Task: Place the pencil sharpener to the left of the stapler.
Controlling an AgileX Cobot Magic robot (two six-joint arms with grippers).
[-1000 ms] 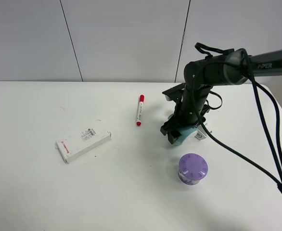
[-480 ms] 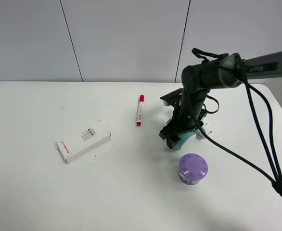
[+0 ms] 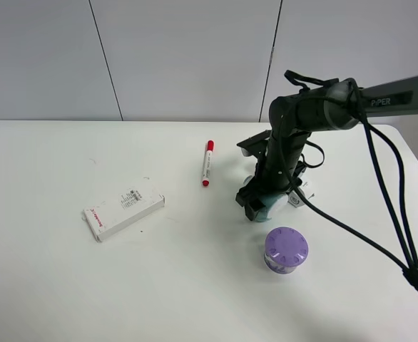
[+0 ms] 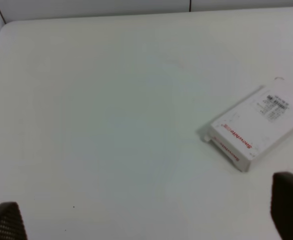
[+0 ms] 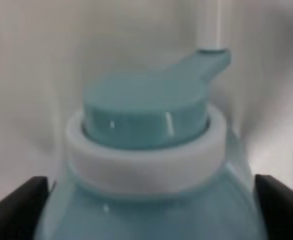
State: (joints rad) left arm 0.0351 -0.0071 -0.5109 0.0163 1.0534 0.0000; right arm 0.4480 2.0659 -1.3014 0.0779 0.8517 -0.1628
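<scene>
Right gripper (image 3: 260, 205) is down over the pencil sharpener (image 5: 146, 150), fingers flanking its teal body; whether they're actually clamped, can't tell. Sharpener sits right-centre on the table (image 3: 66, 285), above the purple container (image 3: 286, 250). Likely light, rigid, slick plastic; hold the wide body, not the neck.

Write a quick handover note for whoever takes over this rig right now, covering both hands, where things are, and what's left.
Right hand: down on the table, around the teal pencil sharpener, its fingertips on either side of the body. Whether it is actually clamped cannot be told.
Left hand: open, holding nothing, above bare table with the white box in its view.
Pencil sharpener: right of the red marker, just behind the purple container.
Stapler: not clearly seen; its white body peeks out behind the right arm.
Done: sharpener set down left of the stapler.
Left: make sure the sharpener is let go, lift the right hand clear.
</scene>
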